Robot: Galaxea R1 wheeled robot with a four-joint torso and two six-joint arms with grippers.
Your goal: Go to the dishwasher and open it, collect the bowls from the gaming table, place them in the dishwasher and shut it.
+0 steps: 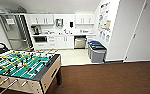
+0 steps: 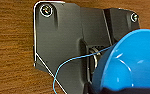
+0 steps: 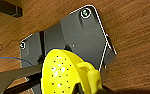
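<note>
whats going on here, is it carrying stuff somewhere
The robot stands on a brown wood-grain floor beside the foosball table, facing a kitchenette across the room. The left wrist view shows the blue bowl close to the camera, and the right wrist view shows the yellow-green bowl, dotted with small holes; each seems carried by its arm. The dishwasher under the counter looks closed, with a dark strip above its steel front.

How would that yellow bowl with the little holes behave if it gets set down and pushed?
The yellow bowl looks like thin moulded plastic, so probably light and stiff rather than fragile. Its glossy, rounded wall suggests it would slide or rock easily. The chunky handle on one side might tip it slightly.
</note>
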